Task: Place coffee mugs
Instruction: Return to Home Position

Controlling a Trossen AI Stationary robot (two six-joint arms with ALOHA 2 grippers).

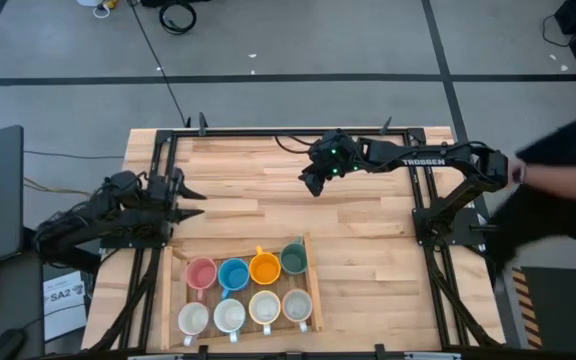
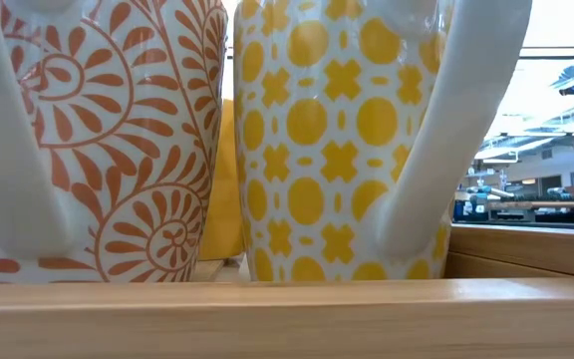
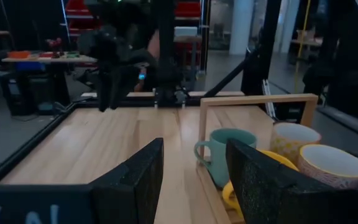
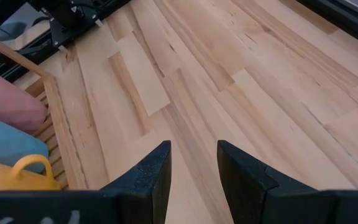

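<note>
Eight mugs stand upright in a wooden tray (image 1: 313,290) near the table's near edge. The far row holds the pink mug (image 1: 201,272), blue mug (image 1: 233,273), orange mug (image 1: 264,268) and dark green mug (image 1: 294,259). The near row holds several white patterned mugs (image 1: 229,316); two of them fill the low view (image 2: 98,140) (image 2: 337,140). My left gripper (image 1: 190,201) (image 3: 194,168) is open, left of the tray and pointing right. My right gripper (image 1: 311,182) (image 4: 194,158) is open over bare table, beyond the tray. Neither touches a mug.
The tray's right rail (image 3: 260,99) rises beside the green mug (image 3: 225,152). Pink (image 4: 8,102), blue (image 4: 8,146) and orange (image 4: 17,174) mugs show at the edge of the right wrist view. A person's dark sleeve (image 1: 558,190) reaches in at the table's right. Bare wood (image 1: 268,180) lies beyond the tray.
</note>
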